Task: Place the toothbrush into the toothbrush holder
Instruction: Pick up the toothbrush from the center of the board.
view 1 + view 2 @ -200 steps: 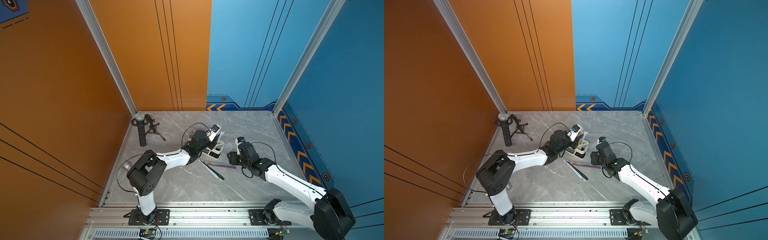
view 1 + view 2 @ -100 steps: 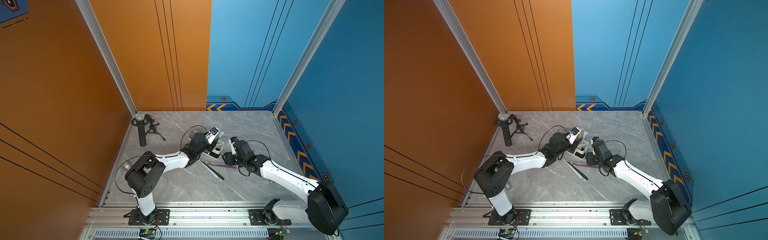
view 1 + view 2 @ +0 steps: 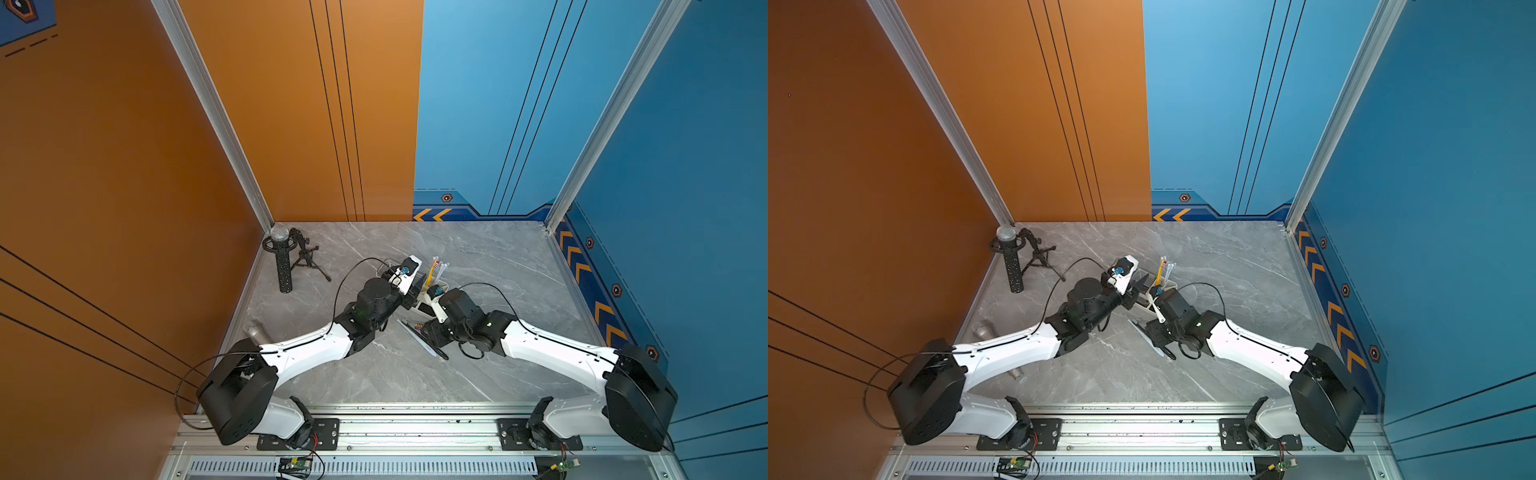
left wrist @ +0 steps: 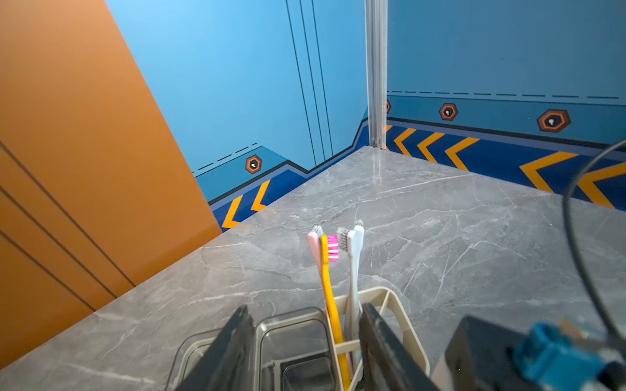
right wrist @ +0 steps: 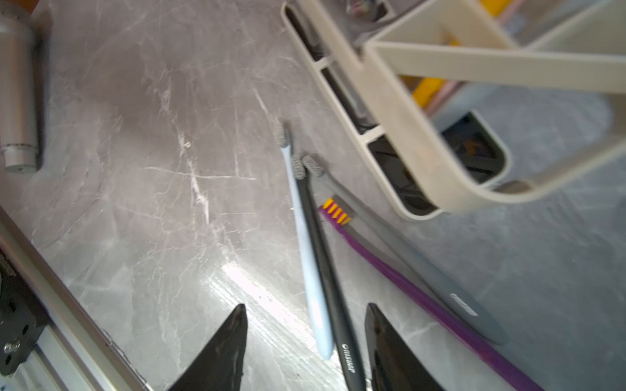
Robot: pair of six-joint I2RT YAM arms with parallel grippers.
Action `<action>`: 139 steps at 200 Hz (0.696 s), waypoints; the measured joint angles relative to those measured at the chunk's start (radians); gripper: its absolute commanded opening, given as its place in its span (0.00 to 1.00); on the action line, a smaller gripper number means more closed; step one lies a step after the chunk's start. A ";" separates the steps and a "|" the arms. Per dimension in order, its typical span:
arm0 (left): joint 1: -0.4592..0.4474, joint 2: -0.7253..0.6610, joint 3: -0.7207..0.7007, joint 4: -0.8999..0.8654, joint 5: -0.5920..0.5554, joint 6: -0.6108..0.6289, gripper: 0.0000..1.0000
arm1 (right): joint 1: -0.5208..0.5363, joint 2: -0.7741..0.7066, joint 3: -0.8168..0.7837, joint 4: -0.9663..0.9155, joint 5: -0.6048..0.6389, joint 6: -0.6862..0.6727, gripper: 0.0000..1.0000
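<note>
Jaws spread and empty, the right gripper [image 5: 306,306] hangs over the handle ends of a pale blue plastic toothbrush [image 5: 305,243] and a black toothbrush [image 5: 325,270]. The two lie flat, side by side and touching, on the grey marbled tabletop [image 5: 135,203] just beside the white slatted toothbrush holder [image 5: 406,128], long axes nearly parallel, bristle heads towards it. With the left gripper [image 4: 305,306] parted and empty above the holder, closing now could pinch both handles or skid one away, and the crowded arms could clash.

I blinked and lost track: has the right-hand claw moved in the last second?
Yes. The right gripper has swung nearer the microphone stand, now open above the loose toothbrushes beside the toothbrush holder.
</note>
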 measured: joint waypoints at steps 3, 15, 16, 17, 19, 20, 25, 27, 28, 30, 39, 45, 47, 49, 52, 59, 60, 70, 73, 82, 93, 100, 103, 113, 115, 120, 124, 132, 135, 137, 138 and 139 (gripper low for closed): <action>-0.002 -0.016 -0.012 -0.001 -0.009 -0.006 0.55 | 0.008 0.008 0.004 0.000 0.000 -0.003 0.54; -0.011 -0.089 -0.071 0.002 -0.053 -0.031 0.55 | 0.029 0.040 0.015 -0.005 0.000 -0.013 0.55; -0.011 -0.093 -0.074 0.002 -0.055 -0.033 0.55 | 0.031 0.043 0.016 -0.006 0.000 -0.013 0.54; -0.013 -0.102 -0.081 0.002 -0.061 -0.036 0.55 | 0.032 0.046 0.016 -0.006 0.000 -0.013 0.54; -0.014 -0.109 -0.088 0.003 -0.066 -0.040 0.55 | 0.034 0.050 0.017 -0.006 0.000 -0.014 0.54; -0.015 -0.116 -0.094 0.005 -0.071 -0.043 0.55 | 0.035 0.053 0.017 -0.008 0.000 -0.016 0.54; -0.019 -0.144 -0.118 0.005 -0.092 -0.052 0.55 | 0.040 0.063 0.017 -0.009 0.000 -0.017 0.54; -0.020 -0.154 -0.127 0.006 -0.099 -0.055 0.56 | 0.041 0.068 0.017 -0.011 0.000 -0.018 0.54; -0.021 -0.160 -0.133 0.005 -0.104 -0.058 0.56 | 0.042 0.069 0.018 -0.011 0.000 -0.018 0.54; -0.023 -0.171 -0.143 0.005 -0.113 -0.062 0.56 | 0.043 0.074 0.018 -0.012 0.000 -0.019 0.54; -0.031 -0.205 -0.179 0.006 -0.152 -0.073 0.56 | 0.046 0.095 0.019 -0.016 0.000 -0.019 0.54; -0.035 -0.225 -0.204 0.005 -0.182 -0.081 0.56 | 0.047 0.110 0.021 -0.018 -0.001 -0.019 0.53; -0.037 -0.230 -0.211 0.006 -0.191 -0.084 0.56 | 0.047 0.114 0.022 -0.019 0.000 -0.019 0.53; -0.039 -0.235 -0.219 0.005 -0.201 -0.088 0.56 | 0.047 0.119 0.023 -0.019 0.000 -0.019 0.53; -0.040 -0.243 -0.230 0.005 -0.212 -0.091 0.56 | 0.047 0.127 0.024 -0.019 -0.001 -0.019 0.52; -0.045 -0.261 -0.257 0.002 -0.238 -0.100 0.57 | 0.047 0.144 0.029 -0.022 0.000 -0.019 0.51; -0.045 -0.262 -0.259 0.002 -0.240 -0.100 0.57 | 0.047 0.145 0.030 -0.023 0.000 -0.019 0.51; -0.047 -0.285 -0.289 -0.007 -0.265 -0.112 0.58 | 0.047 0.167 0.036 -0.024 0.001 -0.018 0.50; -0.047 -0.291 -0.296 -0.011 -0.270 -0.114 0.58 | 0.047 0.174 0.037 -0.024 0.001 -0.018 0.50; -0.047 -0.309 -0.312 -0.024 -0.283 -0.125 0.58 | 0.047 0.193 0.042 -0.026 0.003 -0.018 0.50; -0.047 -0.323 -0.318 -0.036 -0.295 -0.135 0.58 | 0.047 0.215 0.048 -0.026 0.003 -0.018 0.48; -0.047 -0.327 -0.318 -0.039 -0.299 -0.140 0.59 | 0.047 0.229 0.053 -0.026 0.003 -0.018 0.47; -0.047 -0.328 -0.318 -0.039 -0.301 -0.141 0.59 | 0.047 0.235 0.056 -0.026 0.003 -0.019 0.46; -0.047 -0.330 -0.318 -0.040 -0.302 -0.148 0.59 | 0.047 0.256 0.065 -0.026 0.003 -0.019 0.45; -0.047 -0.330 -0.318 -0.040 -0.303 -0.150 0.59 | 0.047 0.259 0.066 -0.026 0.003 -0.019 0.45; -0.047 -0.330 -0.318 -0.041 -0.302 -0.153 0.59 | 0.047 0.269 0.071 -0.026 0.003 -0.019 0.45; -0.047 -0.330 -0.318 -0.043 -0.303 -0.155 0.59 | 0.047 0.275 0.073 -0.026 0.003 -0.018 0.44; -0.047 -0.329 -0.318 -0.044 -0.302 -0.159 0.59 | 0.047 0.284 0.077 -0.026 0.003 -0.019 0.44; -0.047 -0.328 -0.318 -0.044 -0.302 -0.162 0.59 | 0.047 0.287 0.079 -0.026 0.003 -0.018 0.44; -0.047 -0.328 -0.318 -0.044 -0.302 -0.163 0.59 | 0.047 0.290 0.080 -0.026 0.003 -0.019 0.44; -0.047 -0.327 -0.318 -0.044 -0.302 -0.163 0.59 | 0.047 0.290 0.080 -0.026 0.003 -0.019 0.44; -0.047 -0.327 -0.318 -0.044 -0.302 -0.164 0.59 | 0.047 0.291 0.081 -0.026 0.003 -0.019 0.44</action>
